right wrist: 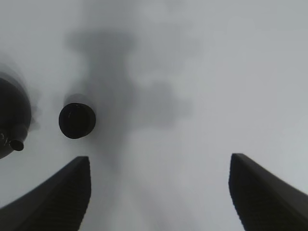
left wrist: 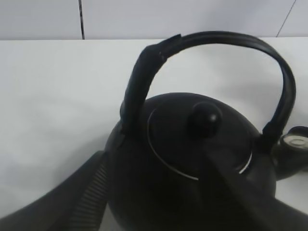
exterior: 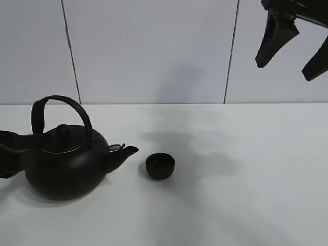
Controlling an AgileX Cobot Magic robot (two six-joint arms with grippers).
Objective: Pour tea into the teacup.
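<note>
The small matte black teacup (exterior: 160, 166) stands upright on the white table, just right of the kettle's spout (exterior: 125, 151); it also shows in the right wrist view (right wrist: 77, 120). The big round black kettle (exterior: 64, 166) with an arched handle (exterior: 61, 101) stands on the table at the left. My left gripper (exterior: 23, 154) is open at the kettle's left side, by its upper body. In the left wrist view its fingers (left wrist: 82, 202) flank the kettle body (left wrist: 192, 159). My right gripper (exterior: 284, 70) is open and empty, high at the upper right, far from the cup (right wrist: 160, 163).
The white table (exterior: 246, 195) runs to a pale panelled wall (exterior: 154, 51) at the back. The kettle's edge shows in the right wrist view (right wrist: 12, 115).
</note>
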